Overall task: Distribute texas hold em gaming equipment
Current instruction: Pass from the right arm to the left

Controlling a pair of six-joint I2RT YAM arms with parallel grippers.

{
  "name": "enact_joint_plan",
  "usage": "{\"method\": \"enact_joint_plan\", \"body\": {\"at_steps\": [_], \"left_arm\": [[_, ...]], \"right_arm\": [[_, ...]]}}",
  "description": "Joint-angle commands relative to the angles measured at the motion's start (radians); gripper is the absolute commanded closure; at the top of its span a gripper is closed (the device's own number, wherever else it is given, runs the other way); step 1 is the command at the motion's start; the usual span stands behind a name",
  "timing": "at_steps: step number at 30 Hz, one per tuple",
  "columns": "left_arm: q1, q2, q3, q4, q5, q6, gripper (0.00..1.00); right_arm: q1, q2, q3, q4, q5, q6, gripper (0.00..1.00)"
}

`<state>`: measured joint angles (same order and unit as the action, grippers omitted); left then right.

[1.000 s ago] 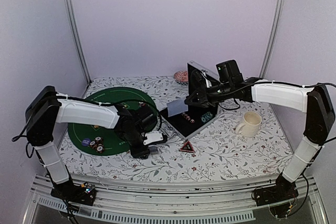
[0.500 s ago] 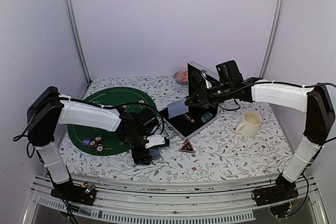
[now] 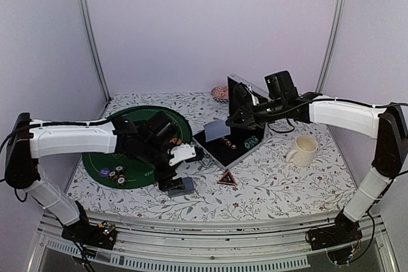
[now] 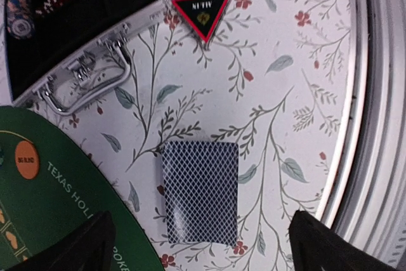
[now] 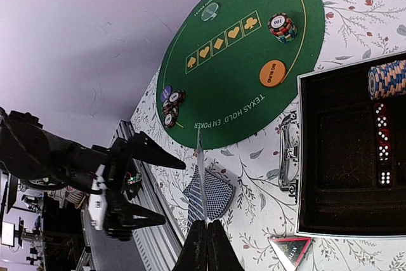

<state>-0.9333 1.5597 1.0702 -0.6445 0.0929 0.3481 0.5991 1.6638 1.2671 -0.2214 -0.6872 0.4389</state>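
Card [image 3: 217, 130] in right gripper [image 5: 204, 226], deck [image 4: 200, 193] beside mat [image 4: 44, 220], marker [image 4: 203, 11] near case [image 4: 76, 68]

Soft, even, bright light, faint shadows; overhead view slightly grainy, wrist views sharper, edges mildly bowed.

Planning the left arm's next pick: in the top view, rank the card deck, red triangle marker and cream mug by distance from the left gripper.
1. card deck, just beside the open left gripper, toward the front edge.
2. red triangle marker, farther to the right.
3. cream mug, far right.
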Motion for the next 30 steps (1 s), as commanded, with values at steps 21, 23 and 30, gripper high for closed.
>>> {"method": "enact_joint_plan", "body": {"at_steps": [21,23,30], "left_arm": [[0.21,-0.338,-0.067,0.714,0.534,-0.577,0.49],[0.21,-0.342,-0.074,0.716,0.525,-0.571,0.52],[0.19,-0.331,-0.081,0.748,0.591,-0.569,0.69]], "right_arm": [[0.15,-0.261,-0.091,0.299,-0.103,-0.178,0.98],[0.159,-0.257,-0.087,0.303,-0.109,-0.181,0.98],[0.169,-0.244,-0.078,0.307,-0.109,-0.184,0.98]]}}
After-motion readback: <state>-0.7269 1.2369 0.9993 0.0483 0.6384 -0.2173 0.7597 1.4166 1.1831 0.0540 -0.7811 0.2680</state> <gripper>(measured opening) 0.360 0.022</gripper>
